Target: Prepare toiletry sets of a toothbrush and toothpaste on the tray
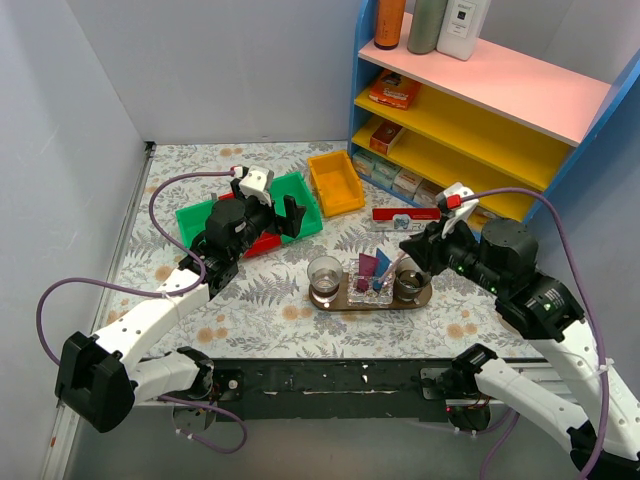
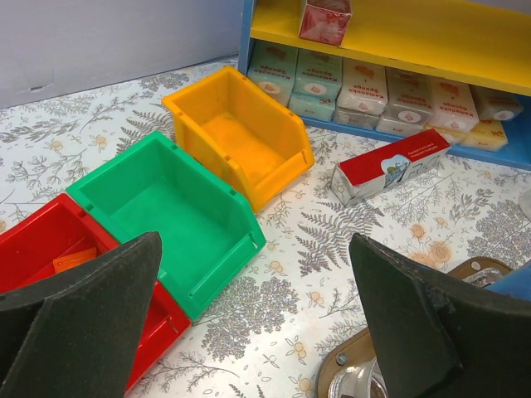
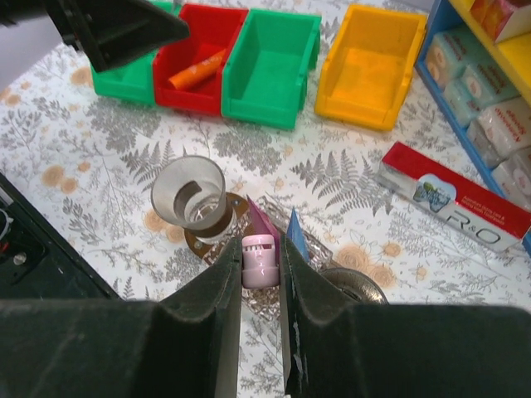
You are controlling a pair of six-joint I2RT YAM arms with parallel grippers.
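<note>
The oval dark-brown tray (image 1: 340, 300) carries a glass cup (image 1: 325, 275) at its left end and a second cup (image 1: 410, 284) at its right. Between them a clear glass dish holds two toothpaste tubes, one magenta (image 1: 367, 265) and one blue (image 1: 382, 263). My right gripper (image 3: 264, 274) is shut on a pink toothbrush (image 3: 263, 259) with a capped head, held high above the table. My left gripper (image 1: 275, 215) hovers open and empty over the bins, its fingers (image 2: 79, 319) wide apart.
Red bin (image 3: 203, 41) holds an orange item (image 3: 197, 69). Two green bins (image 3: 270, 62) and a yellow bin (image 3: 373, 62) sit beside it. A red-and-white toothpaste box (image 3: 456, 207) lies near the blue shelf (image 1: 470, 120), which is stocked with small packs.
</note>
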